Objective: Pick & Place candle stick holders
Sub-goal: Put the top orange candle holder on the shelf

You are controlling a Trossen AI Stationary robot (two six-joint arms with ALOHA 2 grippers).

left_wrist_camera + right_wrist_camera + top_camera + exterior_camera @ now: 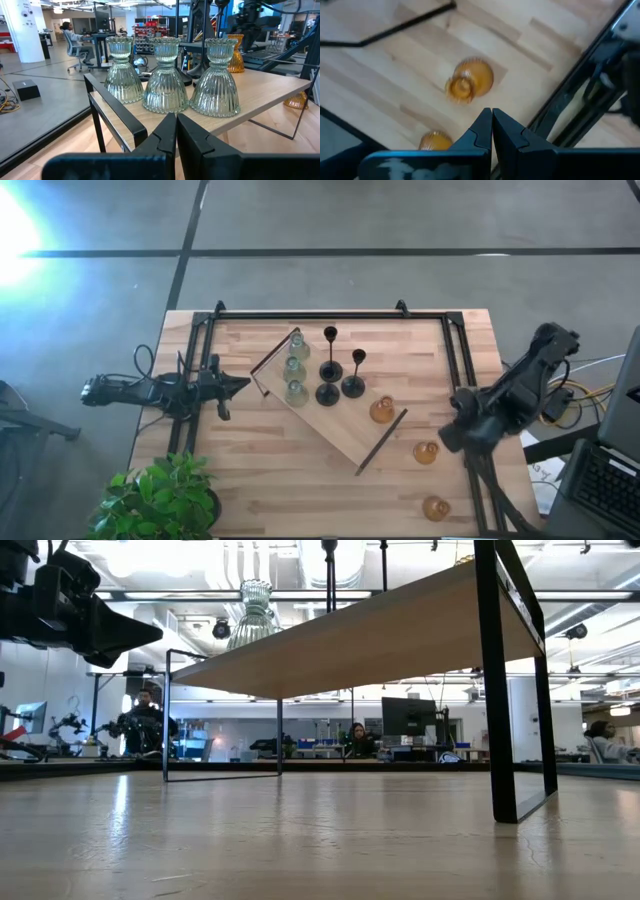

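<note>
1. Green glass holders [294, 366], three: ranked in a row along one edge of the wooden board [345, 430], beside its black leg frame; seen close in the left wrist view [165, 75], upright and nearly touching. Apparently grouped by kind.
2. Black holders [340, 370], three: clustered mid-board, upright, round bases close together, next to the green row.
3. Amber holder [381, 411], one: set on the board near its far leg frame, likely first of a third row.
4. Amber holders, two: off the board on the counter [300, 490], one [426, 452] near the board, the other [435, 507] close to the counter's front edge; judged not yet placed.
5. Left gripper [240, 384]: fingers together, holding nothing, level with the board's green end; probably idle, pointed at the finished row.
6. Right gripper [450, 438]: fingers together, empty, poised above the loose amber pair [469, 80], well placed for the next pick; opening needed first.
7. Potted plant [160, 500]: counter corner, clear of the work.
</note>
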